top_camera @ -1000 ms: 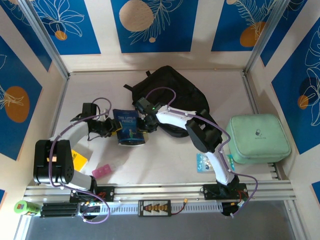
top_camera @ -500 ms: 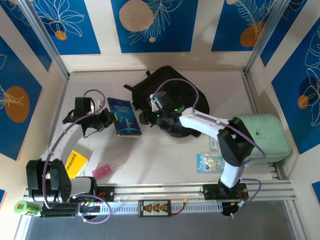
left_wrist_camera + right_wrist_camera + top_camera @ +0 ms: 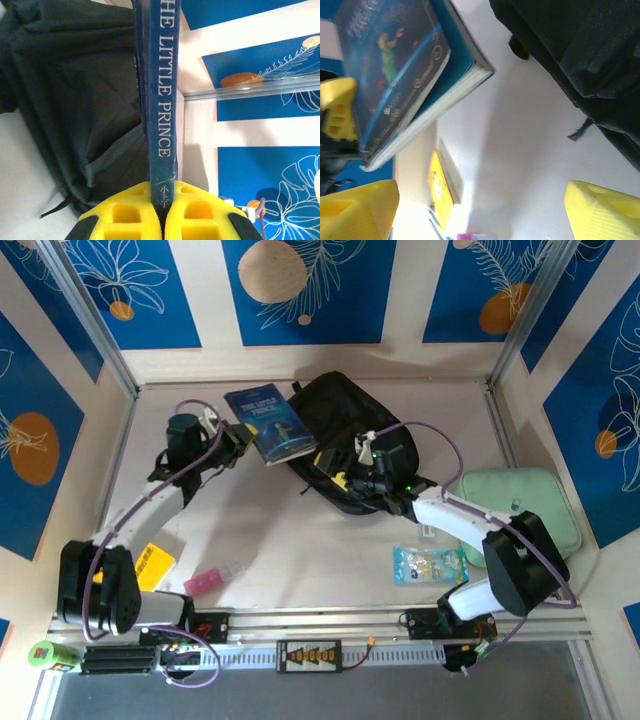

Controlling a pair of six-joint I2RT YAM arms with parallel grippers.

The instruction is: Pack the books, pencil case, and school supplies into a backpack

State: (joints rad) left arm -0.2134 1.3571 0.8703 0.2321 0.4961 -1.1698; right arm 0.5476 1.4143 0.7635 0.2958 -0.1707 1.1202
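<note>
The left gripper (image 3: 162, 202) is shut tight on the bottom end of the dark blue book (image 3: 159, 100). Its yellow fingers (image 3: 125, 217) meet on either side of the spine, so the title runs straight up and away from the wrist. The book is off the table, tilted, and hangs just beside the upper-left edge of the black backpack (image 3: 335, 400), near the back wall. The right gripper (image 3: 480, 212) stands wide open with nothing between its fingers, low by the near side of the backpack and facing across the table towards the held book. Further out, the yellow book (image 3: 150, 565) lies flat by the left arm's base, well apart from the bag. The mint-green case (image 3: 520, 515) sits at the right, a small packet (image 3: 428, 563) in front of it.

The step in hand looks like bringing the first book to the bag. Whether the bag's mouth is open cannot be told from here. The next move probably calls for the free right fingers to catch the fabric edge and hold an opening. The left arm can then turn the book edge-on and slide it in before it lets go
</note>
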